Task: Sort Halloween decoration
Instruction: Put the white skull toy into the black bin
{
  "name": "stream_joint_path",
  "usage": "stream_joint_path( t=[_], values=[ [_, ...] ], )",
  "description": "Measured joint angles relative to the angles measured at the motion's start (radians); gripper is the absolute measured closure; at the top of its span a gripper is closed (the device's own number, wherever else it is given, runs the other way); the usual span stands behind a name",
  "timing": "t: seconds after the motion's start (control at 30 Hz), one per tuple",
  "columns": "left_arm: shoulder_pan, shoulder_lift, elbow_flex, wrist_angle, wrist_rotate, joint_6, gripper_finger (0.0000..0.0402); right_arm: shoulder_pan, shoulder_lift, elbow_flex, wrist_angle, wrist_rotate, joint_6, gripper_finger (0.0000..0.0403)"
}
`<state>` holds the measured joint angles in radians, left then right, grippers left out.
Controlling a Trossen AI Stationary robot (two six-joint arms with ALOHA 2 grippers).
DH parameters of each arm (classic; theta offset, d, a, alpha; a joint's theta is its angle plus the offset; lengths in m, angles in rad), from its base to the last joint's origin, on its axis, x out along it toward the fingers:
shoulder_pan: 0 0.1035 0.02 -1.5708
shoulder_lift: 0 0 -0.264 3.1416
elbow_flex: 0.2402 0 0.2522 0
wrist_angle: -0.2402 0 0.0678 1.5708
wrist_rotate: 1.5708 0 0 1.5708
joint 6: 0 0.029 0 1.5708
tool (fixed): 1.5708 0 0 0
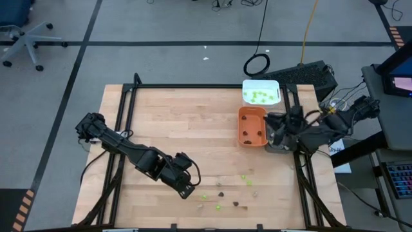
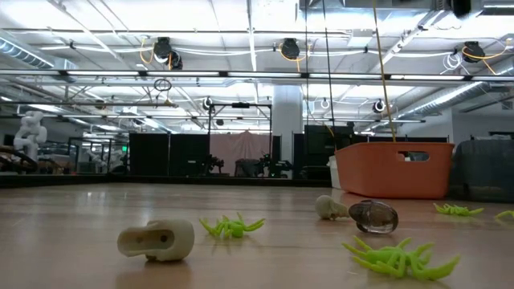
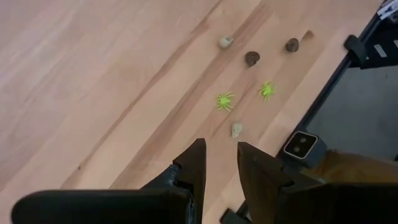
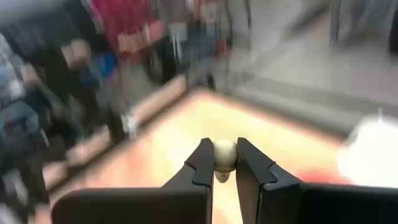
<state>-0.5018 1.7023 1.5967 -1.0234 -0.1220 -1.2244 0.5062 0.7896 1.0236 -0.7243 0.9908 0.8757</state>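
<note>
The Halloween decoration pieces lie scattered on the wooden table (image 1: pixel 174 129) near its front edge: lime-green spiders (image 3: pixel 224 100), dark brown lumps (image 3: pixel 252 58) and pale beige skull-like pieces (image 3: pixel 236 129). From table height a beige skull (image 2: pixel 157 240) lies on its side in front, a green spider (image 2: pixel 231 226) just behind it, and a dark brown piece (image 2: pixel 373 216) touches another pale skull (image 2: pixel 330 208) farther right. More green pieces already sit in the white tray (image 1: pixel 261 93) at the table's far right side, and a few dark ones in the orange tray (image 1: pixel 252 125) just in front of it (the two trays touch end to end).

One pale beige piece (image 4: pixel 224 154) is off the table: the right gripper (image 4: pixel 224 163) has it pinched between its fingertips, jaws closed tight on it. This gripper hangs at the table's right edge, over the grey tray (image 1: pixel 278 147) beside the orange one.

The left gripper (image 3: pixel 219 157) is above the front of the table, just left of the scattered pieces, its jaws a narrow gap apart with nothing between them; the nearest piece is the small beige one ahead of its fingertips.
</note>
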Motion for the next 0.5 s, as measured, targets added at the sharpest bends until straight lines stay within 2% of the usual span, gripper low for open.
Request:
stream_joint_path(
  t=[0.07, 0.17, 0.43, 0.5],
  values=[
    [0.000, 0.000, 0.000, 0.000, 0.022, 0.000, 0.0309, -0.029, 0.008, 0.000, -0.121, -0.123, 0.102, 0.0389],
    [-0.003, 0.000, 0.000, 0.011, 0.038, -0.002, 0.0309, -0.059, 0.015, 0.000, -0.236, -0.243, 0.212, 0.0389],
    [-0.003, 0.000, 0.000, 0.046, 0.040, -0.016, 0.0309, -0.167, 0.050, 0.000, -0.674, -0.460, 0.546, 0.0389],
    [-0.003, 0.000, 0.000, 0.052, 0.039, 0.000, 0.0309, -0.188, 0.076, 0.000, -0.774, -0.477, 0.587, 0.0388]
  ],
)
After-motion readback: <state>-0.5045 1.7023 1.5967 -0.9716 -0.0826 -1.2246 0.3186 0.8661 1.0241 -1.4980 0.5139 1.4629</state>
